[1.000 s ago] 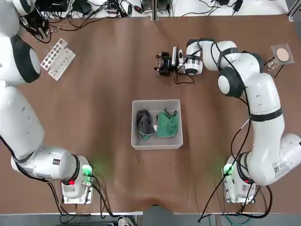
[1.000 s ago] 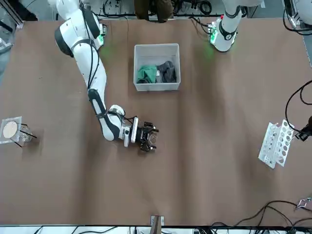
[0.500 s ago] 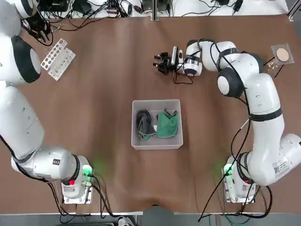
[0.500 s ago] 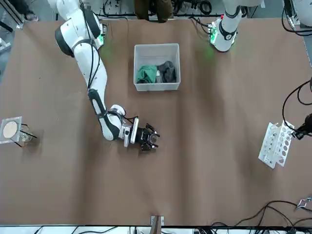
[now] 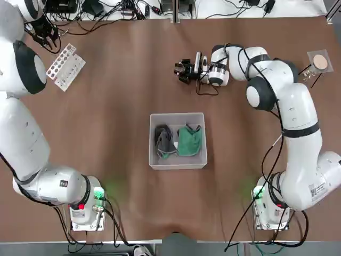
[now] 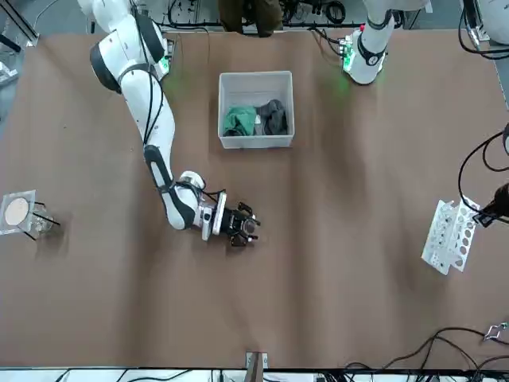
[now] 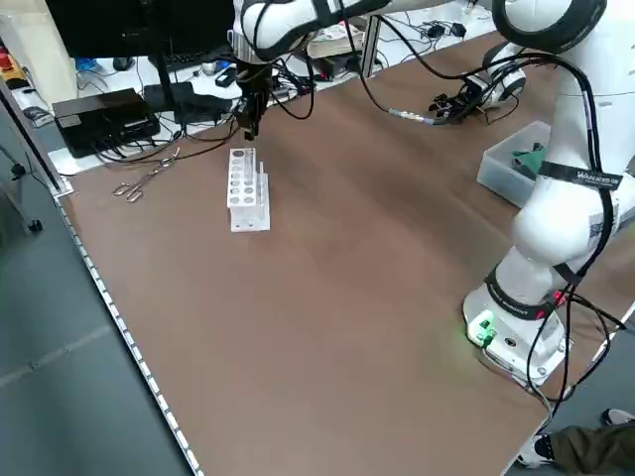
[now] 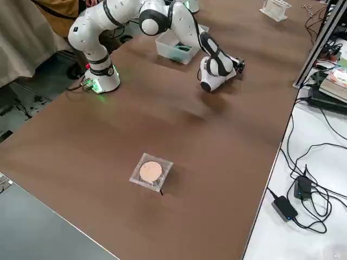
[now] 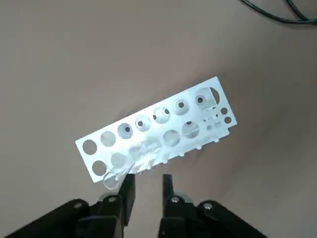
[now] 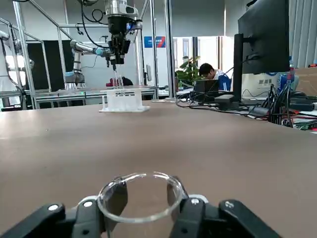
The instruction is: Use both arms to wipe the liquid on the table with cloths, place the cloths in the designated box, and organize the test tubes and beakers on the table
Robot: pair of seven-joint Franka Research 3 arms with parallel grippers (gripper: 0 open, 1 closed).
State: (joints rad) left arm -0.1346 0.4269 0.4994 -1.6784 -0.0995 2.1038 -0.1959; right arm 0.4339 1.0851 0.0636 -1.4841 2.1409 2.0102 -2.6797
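Two cloths point(image 5: 177, 141) lie in one box point(image 5: 152, 160); right end effector point(image 10: 146, 201) grips one beaker point(image 10: 140, 194); left end effector holds nothing.

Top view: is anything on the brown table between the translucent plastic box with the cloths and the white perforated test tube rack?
No. In the top view the brown table is bare between the translucent plastic box and the white perforated rack.

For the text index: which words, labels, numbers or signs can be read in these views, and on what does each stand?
No text can be read in any view.
Left arm, black band: white lettering, too small to read.
Right arm, white sticker near the base: code pattern and print, too small to read.
Blue sign in the room behind the table: blurred.
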